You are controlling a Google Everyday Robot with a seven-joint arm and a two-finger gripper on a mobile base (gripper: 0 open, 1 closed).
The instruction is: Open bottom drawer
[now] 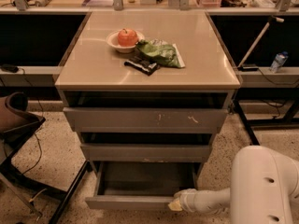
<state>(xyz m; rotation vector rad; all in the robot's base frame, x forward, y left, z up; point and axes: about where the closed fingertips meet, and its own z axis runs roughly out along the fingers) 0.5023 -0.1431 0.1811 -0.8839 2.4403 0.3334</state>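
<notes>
The bottom drawer (131,202) of the grey cabinet is pulled out toward me, and its shallow grey tray (145,176) shows inside. Its flat plain front sits low in the view. My gripper (176,203) is at the right end of that drawer front, touching its top edge. The white arm reaches in from the lower right. The mid-width drawer front (145,151) and the widest front with white scratch marks (145,119) sit above it.
The cabinet top (196,59) carries a bowl with a red apple (126,37), a green chip bag (160,52) and a dark packet (141,66). A chair (18,125) stands at the left. A water bottle (279,61) sits on the right ledge.
</notes>
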